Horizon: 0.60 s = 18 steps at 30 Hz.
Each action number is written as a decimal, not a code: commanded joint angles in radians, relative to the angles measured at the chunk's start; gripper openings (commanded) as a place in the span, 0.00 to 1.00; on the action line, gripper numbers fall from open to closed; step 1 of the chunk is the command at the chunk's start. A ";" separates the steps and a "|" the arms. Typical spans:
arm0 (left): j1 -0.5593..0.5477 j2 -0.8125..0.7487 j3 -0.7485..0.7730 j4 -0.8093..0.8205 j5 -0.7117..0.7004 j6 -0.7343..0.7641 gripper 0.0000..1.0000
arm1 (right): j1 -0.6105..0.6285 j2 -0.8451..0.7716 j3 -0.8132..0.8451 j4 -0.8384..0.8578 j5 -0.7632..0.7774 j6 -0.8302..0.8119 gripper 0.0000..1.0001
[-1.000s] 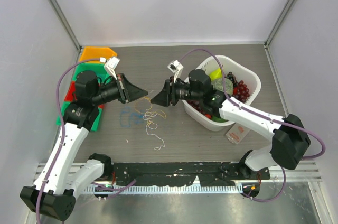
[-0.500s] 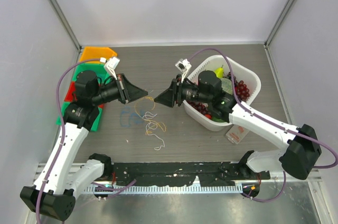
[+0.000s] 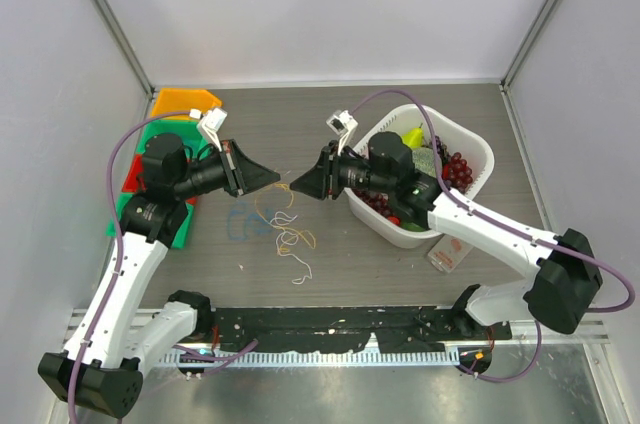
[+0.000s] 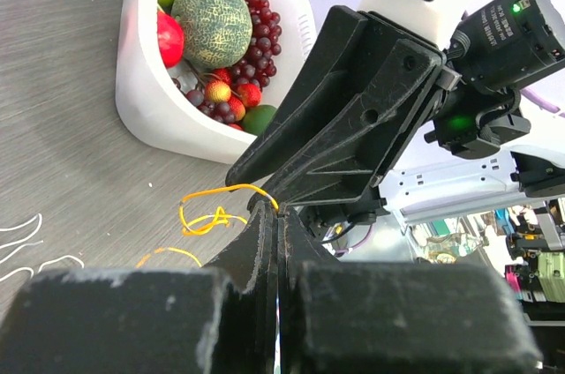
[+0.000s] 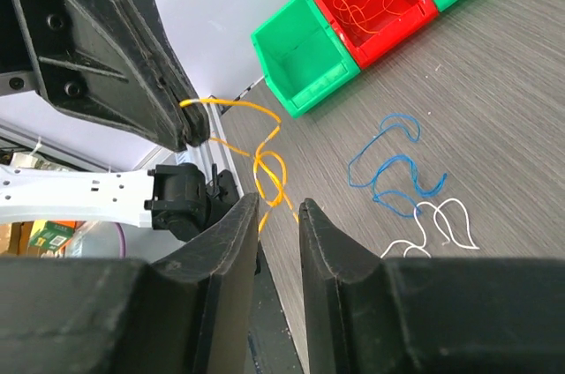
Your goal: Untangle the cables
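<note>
One orange cable (image 5: 265, 160) is being pinched in the closed left gripper (image 3: 277, 180). The half-open right gripper (image 3: 293, 185) is clamping nothing, and other cables (image 3: 288, 237) are lying mid-tabletop.

light: bright, even | shadows: faint | wrist views: near foreground soft

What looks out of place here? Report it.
The orange cable hangs in mid-air, twisted into a loop, pinched by the shut left end effector. The blue cable and white cable lie loose outside the bins.
</note>
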 commanded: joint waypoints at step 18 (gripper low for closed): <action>0.007 0.000 0.023 0.006 0.020 -0.019 0.00 | 0.067 0.066 0.129 -0.025 0.072 -0.083 0.26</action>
